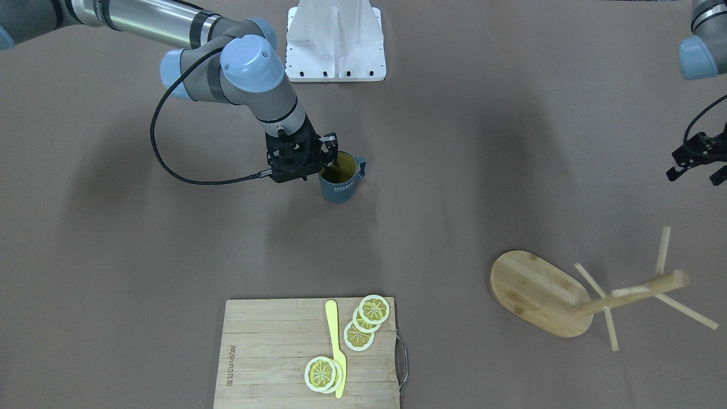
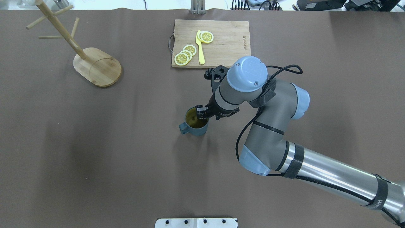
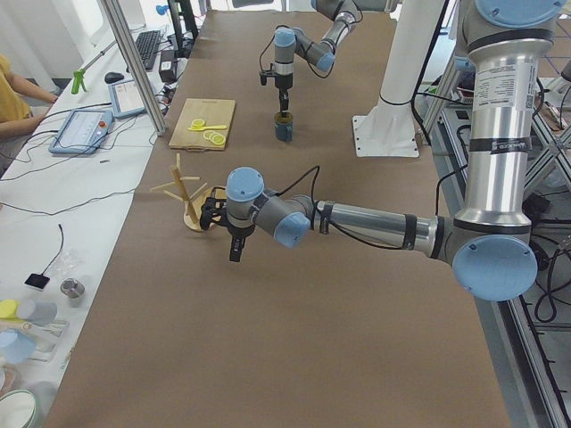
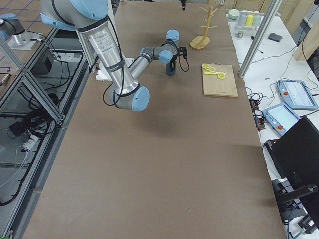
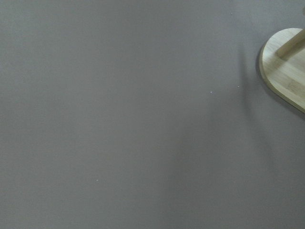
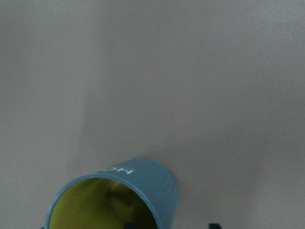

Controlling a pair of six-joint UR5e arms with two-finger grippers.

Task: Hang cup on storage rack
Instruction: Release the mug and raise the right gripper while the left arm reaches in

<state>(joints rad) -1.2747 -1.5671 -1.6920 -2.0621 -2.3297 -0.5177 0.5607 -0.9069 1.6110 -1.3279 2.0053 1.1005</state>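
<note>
The slate-blue cup [image 1: 341, 185] with a yellow inside stands upright on the table mid-way across; it also shows in the overhead view [image 2: 196, 125] and the right wrist view [image 6: 143, 183]. Its handle [image 2: 183, 128] points away from my right arm. My right gripper [image 1: 328, 160] is open and straddles the cup's rim, one finger inside and one outside the wall. The bamboo storage rack [image 1: 539, 295] stands far off at the table's left end [image 2: 98, 68], empty. My left gripper [image 1: 696, 168] hovers open and empty above the table near the rack [image 3: 186, 198].
A wooden cutting board [image 1: 267, 363] with lemon slices and a yellow knife [image 1: 336, 346] lies at the far side of the table [image 2: 231, 41]. The white robot mount [image 1: 335, 40] stands at the near edge. The left wrist view shows the rack's base [image 5: 286, 71].
</note>
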